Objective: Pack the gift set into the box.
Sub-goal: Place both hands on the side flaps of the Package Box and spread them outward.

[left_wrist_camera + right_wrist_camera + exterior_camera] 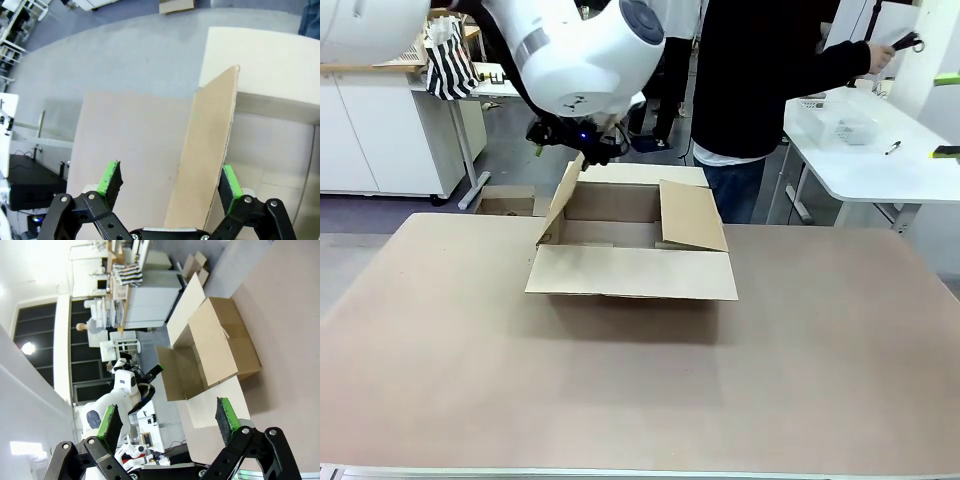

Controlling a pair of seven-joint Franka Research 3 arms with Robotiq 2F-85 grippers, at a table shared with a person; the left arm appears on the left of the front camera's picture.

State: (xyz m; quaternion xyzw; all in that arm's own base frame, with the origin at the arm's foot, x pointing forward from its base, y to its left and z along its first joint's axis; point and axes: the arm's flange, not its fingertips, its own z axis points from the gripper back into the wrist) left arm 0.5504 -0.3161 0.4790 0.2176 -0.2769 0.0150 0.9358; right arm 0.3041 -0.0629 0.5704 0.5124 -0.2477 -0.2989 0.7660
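Observation:
The brown cardboard box (pixel 632 272) stands open at the middle of the table's far edge, its front flap lying flat toward me and its right flap (pixel 692 215) folded inward. Its left flap (pixel 560 200) stands nearly upright. My left gripper (pixel 582 140) hangs over that flap's top edge. In the left wrist view the left gripper (pixel 170 180) is open, with the flap (pixel 205 150) between its fingers, close to the right pad (pixel 229 182). My right gripper (pixel 167 419) is open and holds nothing, far from the box (pixel 215 350). The gift set is out of view.
A person in a black top (pixel 760 80) stands behind the table's far edge, one hand out to the right. A white side table (pixel 860 150) with a clear container is at the back right. A small carton (pixel 505 200) sits on the floor at the back left.

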